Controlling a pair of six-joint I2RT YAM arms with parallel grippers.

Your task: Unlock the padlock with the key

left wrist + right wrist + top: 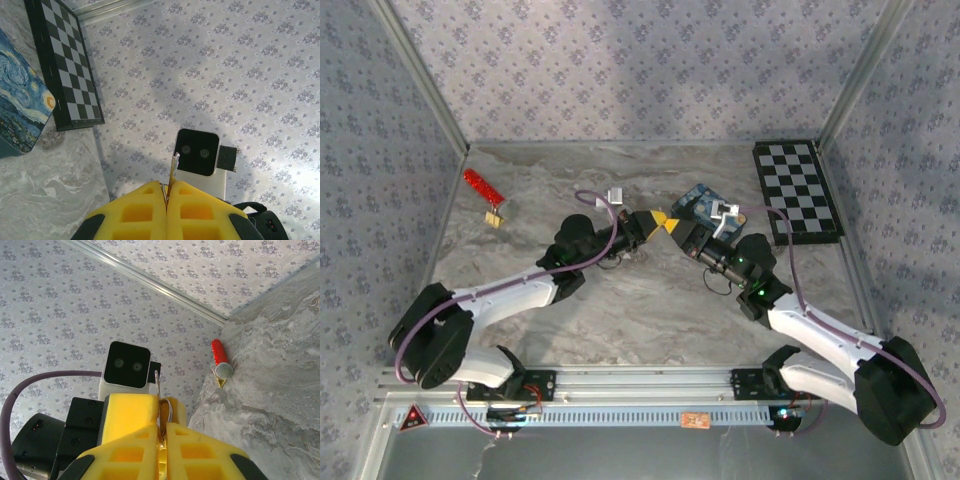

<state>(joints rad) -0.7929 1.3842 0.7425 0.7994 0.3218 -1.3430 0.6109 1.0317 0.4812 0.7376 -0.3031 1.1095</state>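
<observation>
My two grippers meet tip to tip above the middle of the table, the left gripper coming from the left and the right gripper from the right. In the left wrist view the left gripper is shut on the key, a thin brass strip with a silver tip standing up edge-on. In the right wrist view the right gripper is closing on the same key. Its thin silver ring loops up between the yellow pads and the padlock's brass body lies at the back left. The key rises beside the left gripper's pad.
A blue painted box sits just behind the right gripper, with a chessboard at the back right. A red strip with the small gold padlock lies at the back left. Patterned walls close in three sides.
</observation>
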